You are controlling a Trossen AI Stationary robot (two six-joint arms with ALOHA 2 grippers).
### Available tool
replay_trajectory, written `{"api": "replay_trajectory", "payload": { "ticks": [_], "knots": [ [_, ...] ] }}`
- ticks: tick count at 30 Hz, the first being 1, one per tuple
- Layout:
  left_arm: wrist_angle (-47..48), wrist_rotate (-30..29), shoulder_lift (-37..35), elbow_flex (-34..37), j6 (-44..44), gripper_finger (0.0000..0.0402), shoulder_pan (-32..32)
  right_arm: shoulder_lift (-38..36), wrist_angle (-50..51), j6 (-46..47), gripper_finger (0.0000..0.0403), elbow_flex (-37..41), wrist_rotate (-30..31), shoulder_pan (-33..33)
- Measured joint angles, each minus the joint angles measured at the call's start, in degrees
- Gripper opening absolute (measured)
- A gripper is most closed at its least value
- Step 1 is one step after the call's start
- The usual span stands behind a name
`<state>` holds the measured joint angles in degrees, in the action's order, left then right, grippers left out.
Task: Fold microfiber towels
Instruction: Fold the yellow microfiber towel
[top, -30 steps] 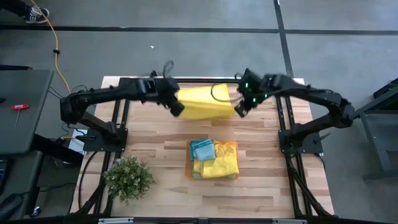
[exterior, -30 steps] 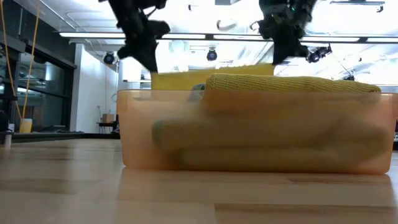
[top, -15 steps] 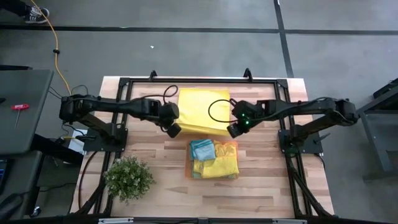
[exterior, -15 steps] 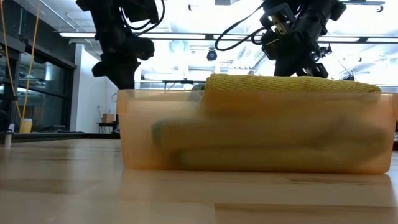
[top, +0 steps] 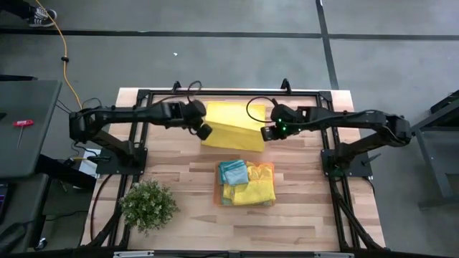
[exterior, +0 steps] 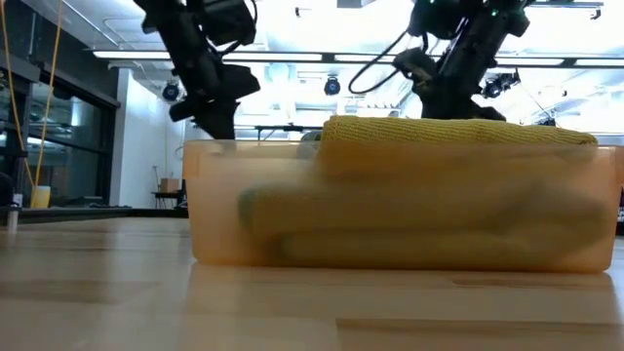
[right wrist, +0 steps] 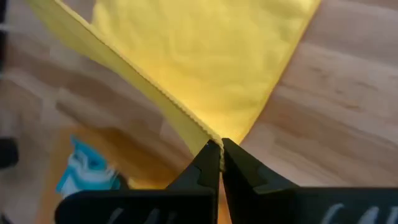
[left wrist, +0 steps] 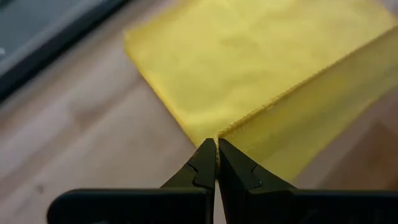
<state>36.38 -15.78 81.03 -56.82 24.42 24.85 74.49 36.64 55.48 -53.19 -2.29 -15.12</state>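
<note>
Both grippers are clenched on corners of one yellow towel (top: 231, 126) at the far middle of the table (top: 179, 183). The left gripper (top: 204, 132) is reached in from the left, the right gripper (top: 266, 133) from the right, each arm stretched low and inward. The towel's near edge is lifted between them, with the rest lying on the wood behind. Near of it, folded yellow and teal towels (top: 247, 183) are stacked in an orange tray (top: 218, 188). A potted plant (top: 148, 204) stands at the near left, with bare wood between.
</note>
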Motion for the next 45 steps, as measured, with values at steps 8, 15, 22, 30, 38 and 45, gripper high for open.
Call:
{"api": "replay_trajectory", "payload": {
  "ticks": [8, 15, 22, 30, 38, 45],
  "knots": [
    [-4.45, 0.18, 0.61, 0.0, 0.35, 0.0, 4.74, 7.99, -2.62, -3.28, 0.0, 0.0, -2.55, -5.7],
    [-4.84, 0.35, 6.7, 0.0, 3.25, 0.0, 4.82, 13.06, -8.98, -10.52, 0.0, 0.01, -1.57, -12.63],
    [-9.59, -1.88, 11.59, 0.0, 9.09, 0.0, 5.76, 15.54, -12.76, -17.58, 0.0, 0.02, -1.23, -17.68],
    [-15.39, -5.55, 13.37, 0.0, 8.18, 0.0, 9.79, 15.64, -16.95, -18.45, 0.0, 0.02, 0.11, -20.87],
    [-22.9, -3.38, 17.54, -0.07, 1.49, 0.0, 14.26, 15.64, -17.82, -16.12, 0.0, 0.02, 2.89, -22.4],
    [-24.0, -3.03, 19.85, -0.07, 0.84, 0.0, 15.59, 18.15, -20.94, -13.42, 0.0, -0.02, 3.8, -23.14]
  ]
}}
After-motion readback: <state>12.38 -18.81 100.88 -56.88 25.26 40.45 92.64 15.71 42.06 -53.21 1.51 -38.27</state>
